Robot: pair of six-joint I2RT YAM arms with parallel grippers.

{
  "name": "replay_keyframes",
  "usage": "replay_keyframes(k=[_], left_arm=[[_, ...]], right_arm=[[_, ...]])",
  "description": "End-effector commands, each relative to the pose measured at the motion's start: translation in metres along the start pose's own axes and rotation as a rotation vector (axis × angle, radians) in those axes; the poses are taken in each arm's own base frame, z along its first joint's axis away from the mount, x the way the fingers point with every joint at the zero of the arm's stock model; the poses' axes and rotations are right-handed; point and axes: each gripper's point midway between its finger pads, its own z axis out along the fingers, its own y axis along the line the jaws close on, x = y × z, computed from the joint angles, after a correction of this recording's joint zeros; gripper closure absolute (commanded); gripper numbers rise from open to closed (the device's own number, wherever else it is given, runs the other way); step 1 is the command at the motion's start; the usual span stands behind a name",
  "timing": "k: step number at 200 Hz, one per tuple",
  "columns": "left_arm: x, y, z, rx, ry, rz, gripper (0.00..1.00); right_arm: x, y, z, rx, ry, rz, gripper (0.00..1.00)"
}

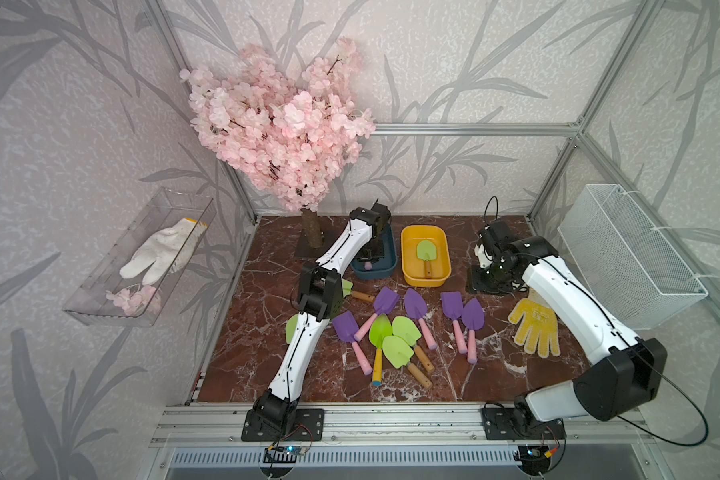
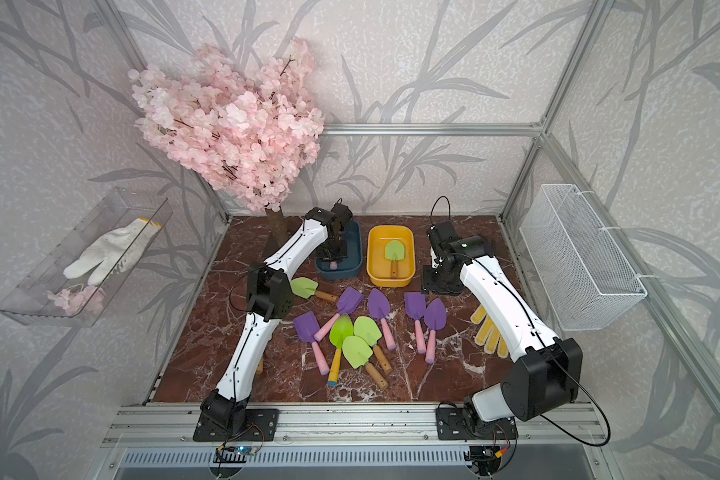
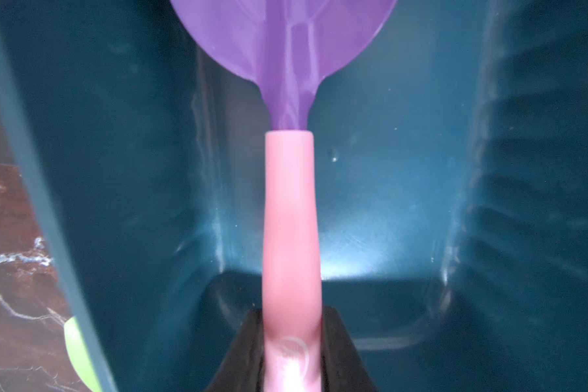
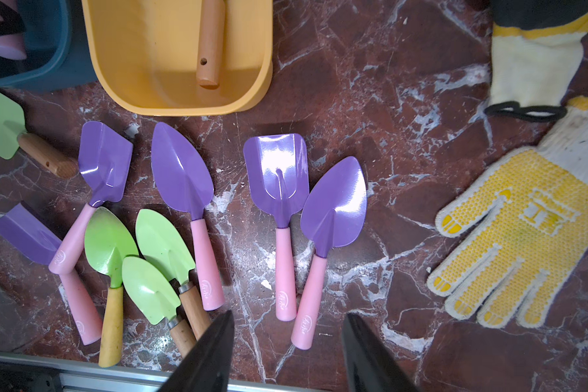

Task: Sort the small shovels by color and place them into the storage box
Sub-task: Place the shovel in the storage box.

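Your left gripper [image 3: 291,339] is clenched on the pink handle of a purple shovel [image 3: 290,203] inside the blue box [image 3: 123,176]. The blade points away along the box's length, walls close on both sides. Your right gripper [image 4: 289,317] is released and empty, with bare marble [image 4: 404,237] beside the yellow glove [image 4: 523,230].

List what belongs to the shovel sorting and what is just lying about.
Job: purple-bladed shovels with pink handles; lime-green shovels with wooden or yellow handles; teal plastic box; yellow plastic box.
Lying about: yellow-dotted knit glove; white cloth glove; clear wall tray; pink artificial blossom tree; white wire-mesh basket.
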Motion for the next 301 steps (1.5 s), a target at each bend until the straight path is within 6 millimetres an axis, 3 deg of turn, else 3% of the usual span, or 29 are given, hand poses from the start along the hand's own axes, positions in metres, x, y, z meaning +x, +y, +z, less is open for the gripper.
replay_keyframes(k=[1, 49, 110, 170, 219, 258, 301], left_arm=[[-0.003, 0.006, 0.012, -0.022, 0.006, 0.008, 0.78], [-0.002, 0.01, 0.018, -0.031, 0.018, 0.01, 0.75], [-0.001, 0.013, 0.022, -0.043, 0.026, 0.02, 0.65], [-0.007, 0.012, 0.015, -0.032, 0.0, 0.016, 0.59], [-0.01, 0.009, 0.007, -0.015, -0.015, 0.026, 0.47], [-0.018, 0.003, -0.018, 0.028, -0.064, 0.031, 0.35], [-0.033, -0.022, -0.083, 0.148, -0.207, 0.073, 0.27]], right_arm=[[0.001, -0.001, 0.004, 0.0, 0.014, -0.002, 0.44], [0.0, -0.001, 0.008, 0.006, 0.022, -0.005, 0.44], [-0.002, -0.001, 0.011, 0.01, 0.028, -0.006, 0.44], [-0.005, -0.003, 0.01, 0.021, 0.028, -0.007, 0.44], [-0.004, -0.004, 0.01, 0.022, 0.028, -0.004, 0.44], [-0.005, -0.003, 0.008, 0.018, 0.023, 0.005, 0.44], [-0.005, -0.002, 0.0, 0.009, 0.016, 0.017, 0.44]])
